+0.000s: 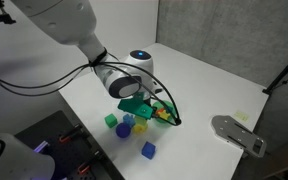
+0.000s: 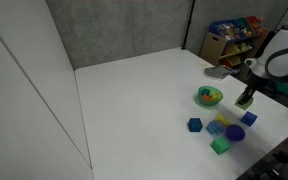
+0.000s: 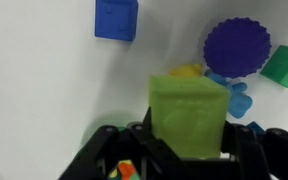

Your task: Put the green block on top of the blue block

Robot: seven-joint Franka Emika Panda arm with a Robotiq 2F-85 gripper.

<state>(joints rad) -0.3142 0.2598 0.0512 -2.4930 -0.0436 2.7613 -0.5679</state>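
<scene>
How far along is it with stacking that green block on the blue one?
The pickup looks done: the green block sits gripped in the claw. The blue block stands apart with nothing on it, so moving over it and setting the green one down are left.

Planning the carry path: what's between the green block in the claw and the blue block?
Only a yellow piece and bare white table, per the wrist view, between the green block in the claw and the blue block.

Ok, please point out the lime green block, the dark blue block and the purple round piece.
lime green block (image 3: 189, 118): wrist view, middle of its visible face.
dark blue block (image 3: 116, 18): wrist view, middle of its visible face.
purple round piece (image 3: 237, 45): wrist view, its centre.
</scene>
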